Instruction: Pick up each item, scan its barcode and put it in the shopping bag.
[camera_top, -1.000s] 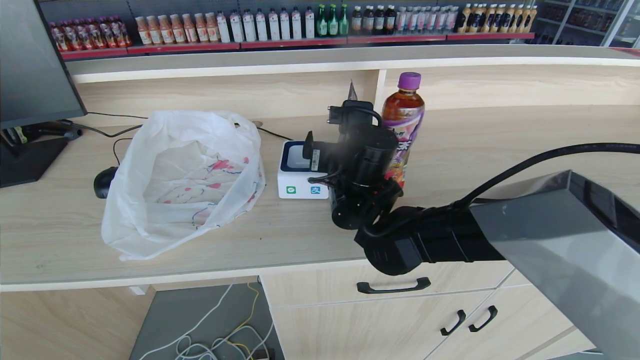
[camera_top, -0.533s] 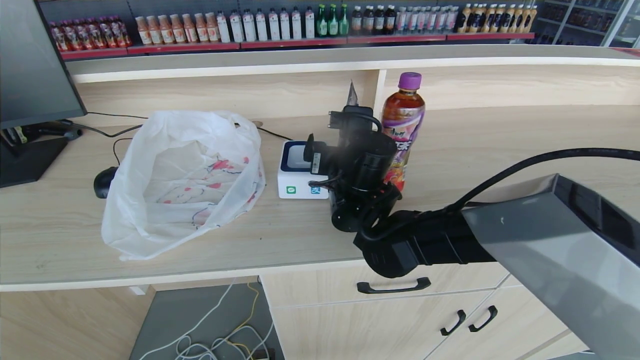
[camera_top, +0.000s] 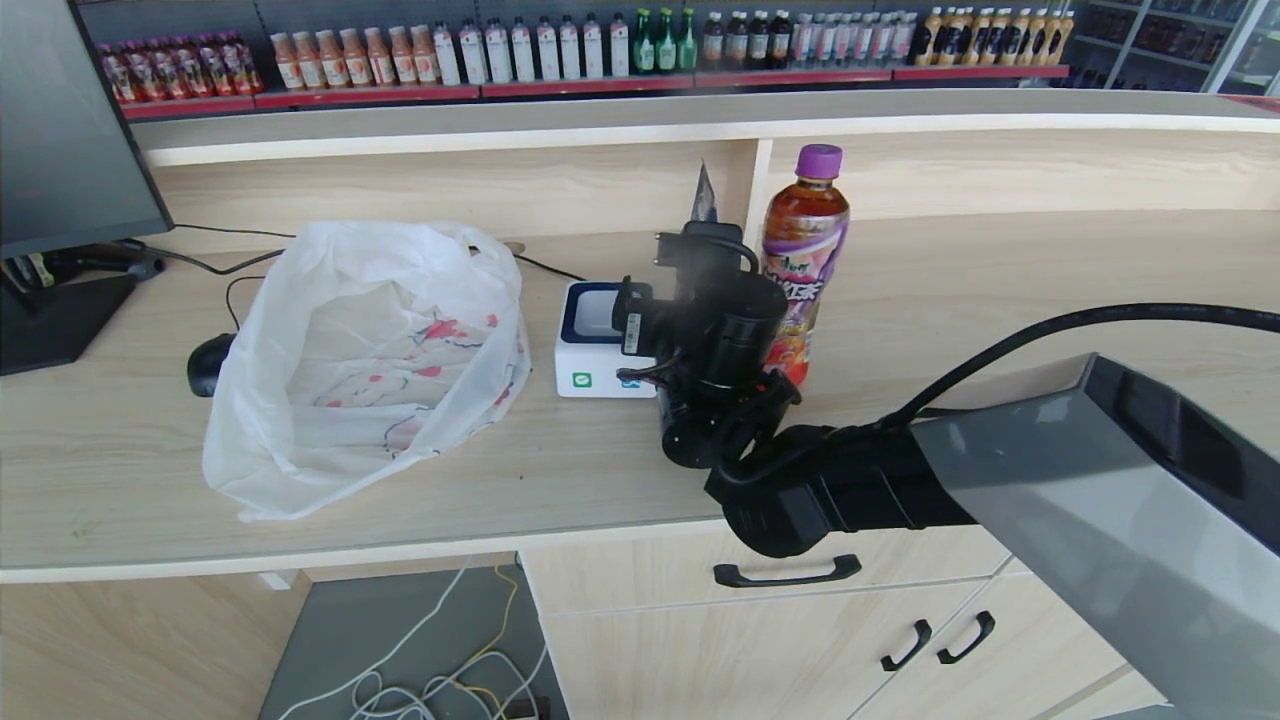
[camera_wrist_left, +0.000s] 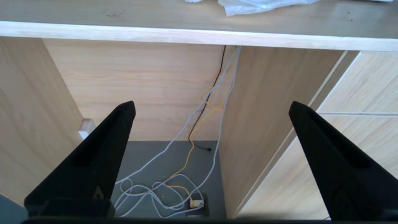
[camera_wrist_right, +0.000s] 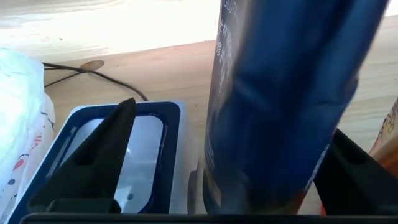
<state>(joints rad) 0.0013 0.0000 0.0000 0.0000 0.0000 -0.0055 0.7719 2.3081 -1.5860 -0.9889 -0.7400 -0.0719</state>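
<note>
Judging by how things lay, the job stood at the scanning step for one item, with bagging to follow.

At the counter's (camera_top: 120, 470) left end stood a monitor (camera_top: 70, 120), with a black mouse (camera_top: 208, 365) nearer the middle. Out past the counter's front edge hung the left claw (camera_wrist_left: 211, 106), released and grasping nothing, facing loose cables (camera_wrist_left: 186, 180) on the floor.

Right of the mouse slumped the white shopping bag (camera_top: 370, 360), its mouth open. Whether any goods already lay inside could not be told.

At mid-counter, just beside the bag, sat the white scanner box (camera_top: 600, 340). The right claw (camera_wrist_right: 233, 124) was closing on a dark blue packet (camera_wrist_right: 280, 93), upright just above and beside the scanner's window.

A purple-capped tea bottle (camera_top: 805, 250) stood close behind the right wrist, neither scanned nor bagged. It looked likely to be knocked if the arm swung back, and the bag's sagging rim could hinder the drop.
</note>
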